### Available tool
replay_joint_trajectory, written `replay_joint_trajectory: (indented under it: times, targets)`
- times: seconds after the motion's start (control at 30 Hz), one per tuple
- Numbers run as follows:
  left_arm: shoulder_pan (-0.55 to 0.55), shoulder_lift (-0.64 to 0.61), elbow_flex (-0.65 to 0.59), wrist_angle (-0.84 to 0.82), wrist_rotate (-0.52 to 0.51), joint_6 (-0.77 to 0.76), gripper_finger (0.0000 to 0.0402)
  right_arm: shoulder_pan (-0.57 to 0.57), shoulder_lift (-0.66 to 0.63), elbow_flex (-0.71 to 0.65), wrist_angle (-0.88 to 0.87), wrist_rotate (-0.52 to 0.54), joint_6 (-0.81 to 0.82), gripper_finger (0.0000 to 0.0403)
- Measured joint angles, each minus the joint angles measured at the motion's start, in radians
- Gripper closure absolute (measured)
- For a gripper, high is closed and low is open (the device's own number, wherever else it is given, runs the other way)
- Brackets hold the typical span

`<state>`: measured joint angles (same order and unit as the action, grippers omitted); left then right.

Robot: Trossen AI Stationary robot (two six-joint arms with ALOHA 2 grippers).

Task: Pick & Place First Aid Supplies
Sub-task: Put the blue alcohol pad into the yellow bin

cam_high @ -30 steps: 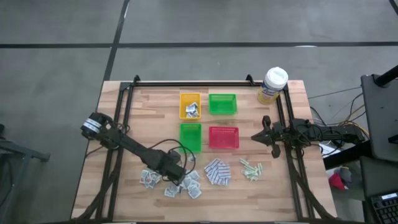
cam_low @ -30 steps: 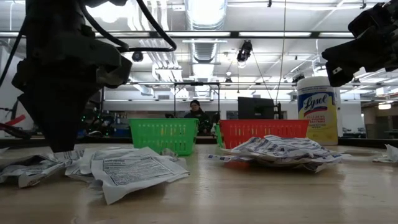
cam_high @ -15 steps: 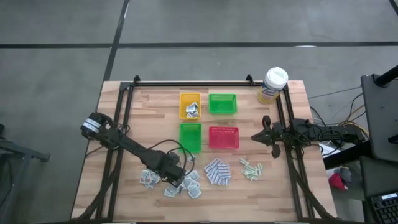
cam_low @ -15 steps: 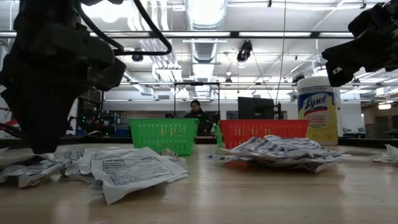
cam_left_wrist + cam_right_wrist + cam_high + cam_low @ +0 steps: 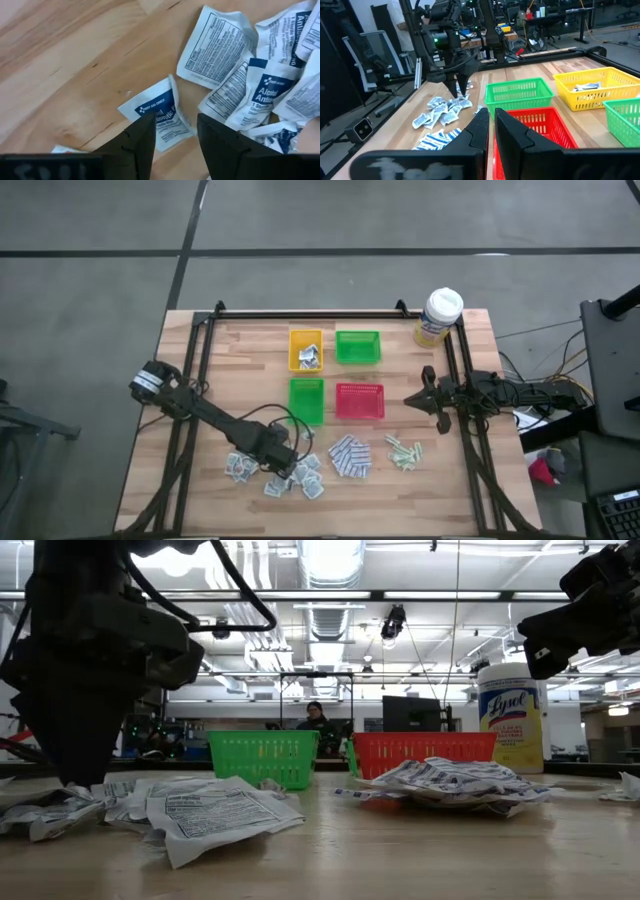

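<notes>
My left gripper is low over the heap of white-grey alcohol pad sachets at the near left of the counter. Its fingers are spread, and one sachet lies flat on the wood between the tips, not yet pinched. Compared with a second ago, this gripper has moved a little toward the left side of the heap and its fingers have narrowed only slightly; the sachets lie as before. Further right, the blue-and-white pads and the pale green strips have not moved. The yellow tray holds a few sachets, as before. My right gripper still waits at the right side, beside the red tray, with fingers pressed together and nothing between them.
</notes>
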<state>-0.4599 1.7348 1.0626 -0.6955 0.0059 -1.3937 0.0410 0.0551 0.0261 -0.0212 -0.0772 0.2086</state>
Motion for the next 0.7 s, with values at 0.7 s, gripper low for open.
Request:
replay_joint_trajectory:
  times: [0.7]
  targets:
    - [0.0,-0.004,-0.031,0.038,0.0,0.033,0.0354,0.0,0.0,0.0,0.0,0.0,0.0,0.0374]
